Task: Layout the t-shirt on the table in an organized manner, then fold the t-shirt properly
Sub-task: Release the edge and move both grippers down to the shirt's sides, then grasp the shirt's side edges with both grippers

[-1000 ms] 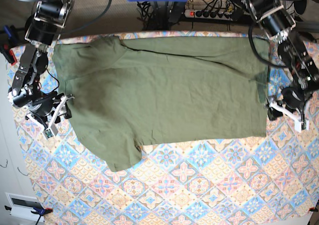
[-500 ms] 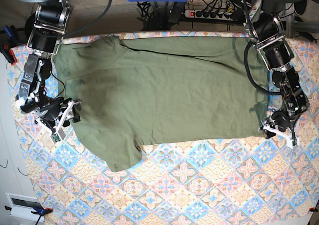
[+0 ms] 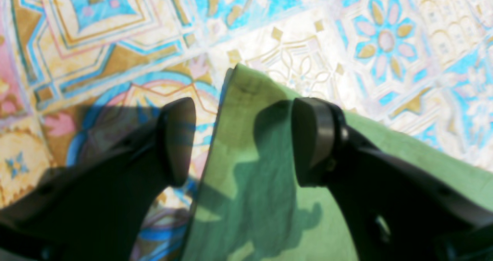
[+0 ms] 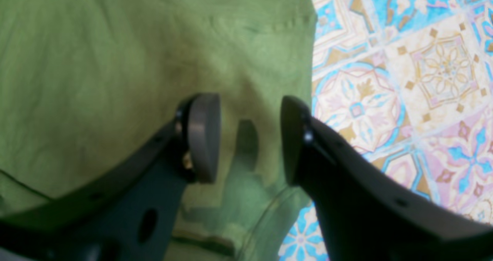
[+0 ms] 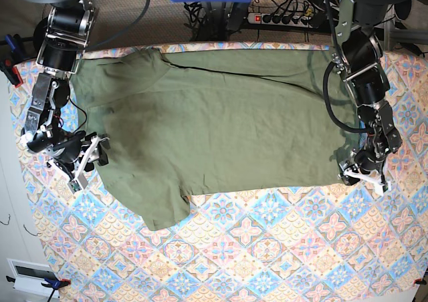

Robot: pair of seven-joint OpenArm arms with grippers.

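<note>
T-shirt (image 5: 214,121) lying spread flat across far half of bench (image 5: 267,255), one sleeve pointing toward near edge. We are seeing left hand (image 3: 242,141) hovering over t-shirt's hem corner, fingers apart, one over cloth, other over bench. Right hand (image 4: 250,137) sitting over t-shirt's edge by sleeve, fingers apart, gripping nothing.
</note>
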